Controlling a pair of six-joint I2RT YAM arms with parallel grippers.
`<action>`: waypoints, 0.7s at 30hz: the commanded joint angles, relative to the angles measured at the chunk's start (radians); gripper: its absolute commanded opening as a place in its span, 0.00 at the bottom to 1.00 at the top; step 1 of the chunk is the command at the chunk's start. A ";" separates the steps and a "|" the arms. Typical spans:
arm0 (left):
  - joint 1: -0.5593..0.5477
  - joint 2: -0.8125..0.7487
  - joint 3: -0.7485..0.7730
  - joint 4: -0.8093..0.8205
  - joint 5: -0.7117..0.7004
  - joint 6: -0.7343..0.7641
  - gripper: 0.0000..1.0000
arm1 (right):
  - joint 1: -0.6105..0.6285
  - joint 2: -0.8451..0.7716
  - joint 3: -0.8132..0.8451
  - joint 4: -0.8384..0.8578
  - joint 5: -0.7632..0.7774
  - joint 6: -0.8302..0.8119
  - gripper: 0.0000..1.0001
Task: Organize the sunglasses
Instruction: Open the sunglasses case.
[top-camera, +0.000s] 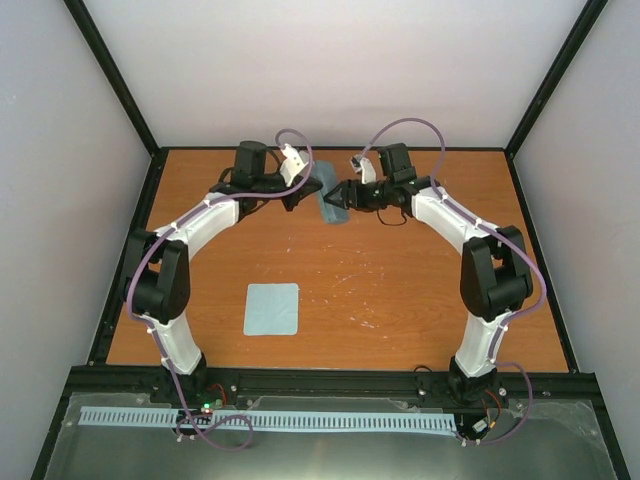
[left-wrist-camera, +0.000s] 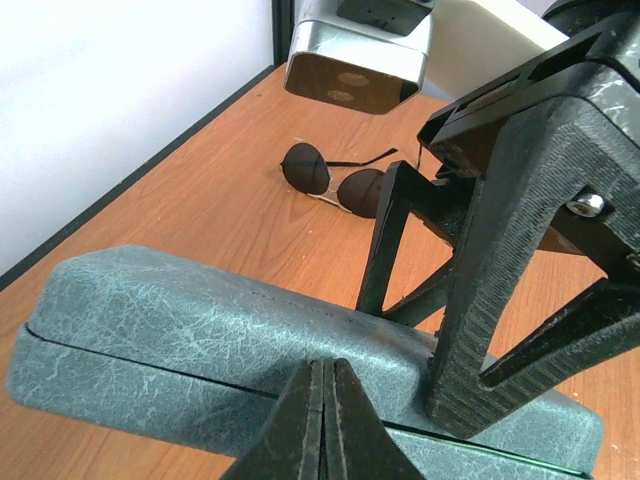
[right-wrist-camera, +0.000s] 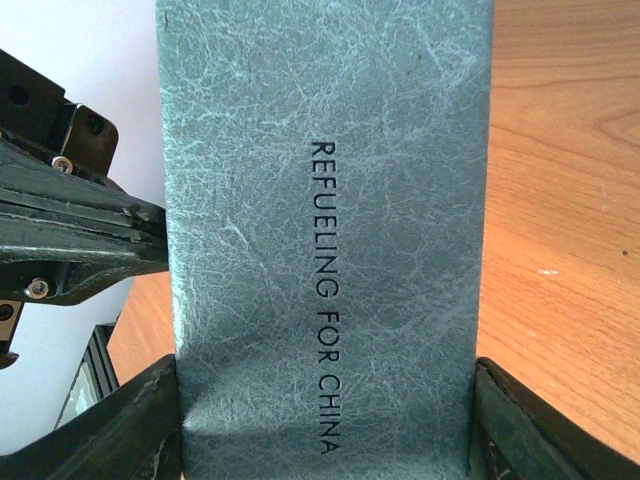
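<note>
The closed grey-blue case (top-camera: 330, 203) is held up above the back middle of the table. My right gripper (top-camera: 346, 195) straddles it across its width and is shut on it; in the right wrist view both fingers press the case (right-wrist-camera: 320, 200) sides, my gripper (right-wrist-camera: 325, 440) low in frame. My left gripper (left-wrist-camera: 325, 405) is shut, its tips against the seam of the case (left-wrist-camera: 200, 320). The sunglasses (left-wrist-camera: 335, 181), thin black frame with dark round lenses, lie open on the table beyond the case, untouched. In the top view I cannot make them out under the right arm.
A square light-blue cloth (top-camera: 272, 308) lies flat nearer the front, left of centre. The back wall and the black frame rail run close behind the case. The right gripper's fingers (left-wrist-camera: 490, 300) stand over the case in the left wrist view.
</note>
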 joint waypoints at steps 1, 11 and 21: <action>0.003 -0.010 -0.028 0.027 -0.011 0.014 0.01 | 0.001 -0.084 -0.009 0.081 -0.085 0.005 0.03; 0.004 0.027 -0.089 0.057 -0.070 0.054 0.01 | 0.001 -0.148 -0.013 0.019 -0.075 -0.032 0.03; 0.006 0.027 -0.102 0.078 -0.132 0.071 0.01 | -0.004 -0.151 0.004 -0.056 -0.032 -0.064 0.03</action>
